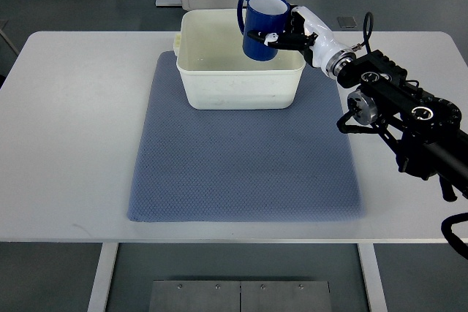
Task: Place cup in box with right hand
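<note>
Right hand [287,34] grips the blue cup [262,25], fingers wrapped round its side. Cup upright over the white box [240,78] at the table's [73,122] far edge, handle left.

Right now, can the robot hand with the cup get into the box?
Probably yes. The right robot hand holds the blue cup above the white box, whose top is open and looks empty.

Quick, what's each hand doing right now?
Right hand: closed around the blue cup, over the white box.
Left hand: out of view.
</note>
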